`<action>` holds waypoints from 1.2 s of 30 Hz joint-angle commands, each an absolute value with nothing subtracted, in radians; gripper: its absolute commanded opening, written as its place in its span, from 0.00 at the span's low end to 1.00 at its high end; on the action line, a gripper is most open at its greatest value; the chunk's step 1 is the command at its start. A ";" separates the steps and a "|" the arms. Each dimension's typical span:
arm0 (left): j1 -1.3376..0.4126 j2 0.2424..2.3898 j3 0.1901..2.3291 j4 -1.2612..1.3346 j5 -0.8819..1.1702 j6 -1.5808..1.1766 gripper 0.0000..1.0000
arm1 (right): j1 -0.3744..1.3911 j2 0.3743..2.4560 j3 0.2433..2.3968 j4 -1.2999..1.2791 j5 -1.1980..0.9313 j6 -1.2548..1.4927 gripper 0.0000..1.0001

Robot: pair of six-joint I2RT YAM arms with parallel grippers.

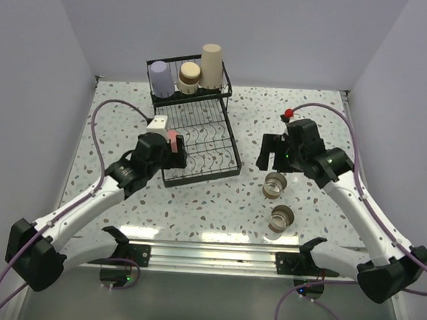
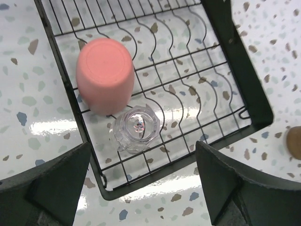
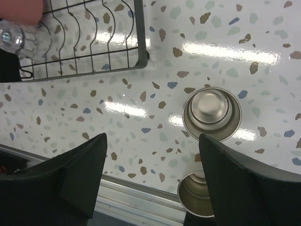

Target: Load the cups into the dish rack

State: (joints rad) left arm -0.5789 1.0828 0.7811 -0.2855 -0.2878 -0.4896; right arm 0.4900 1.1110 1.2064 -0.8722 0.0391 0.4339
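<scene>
Two metallic cups (image 3: 211, 113) upright, mouths up

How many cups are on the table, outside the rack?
2. Both stand right of the rack: one cup nearer it, the other cup farther out. None appears hidden.

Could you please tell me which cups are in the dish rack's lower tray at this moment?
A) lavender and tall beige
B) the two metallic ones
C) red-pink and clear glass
C: the left wrist view shows the red-pink cup and the clear glass cup resting on the wires of the lower tray.
</scene>
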 commanded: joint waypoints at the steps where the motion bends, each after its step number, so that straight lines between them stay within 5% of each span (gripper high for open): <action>1: -0.581 0.980 0.867 -0.357 -0.316 -0.514 0.95 | 0.491 1.190 1.197 -0.899 0.057 0.377 0.81; 7: -0.580 0.874 0.969 -0.465 -0.337 -0.512 0.95 | 0.495 1.311 1.186 -0.884 0.069 0.376 0.53; 24: -0.581 0.792 1.046 -0.532 -0.304 -0.545 0.93 | 0.526 1.451 1.111 -0.835 0.167 0.428 0.49; 36: -0.580 0.815 1.074 -0.517 -0.253 -0.537 0.93 | 0.551 1.505 1.066 -0.790 0.219 0.439 0.33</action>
State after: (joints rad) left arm -0.5789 0.8139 1.0306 -0.5327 -0.2760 -0.5316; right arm 0.5392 1.4994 1.0782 -0.8322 0.1753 0.4187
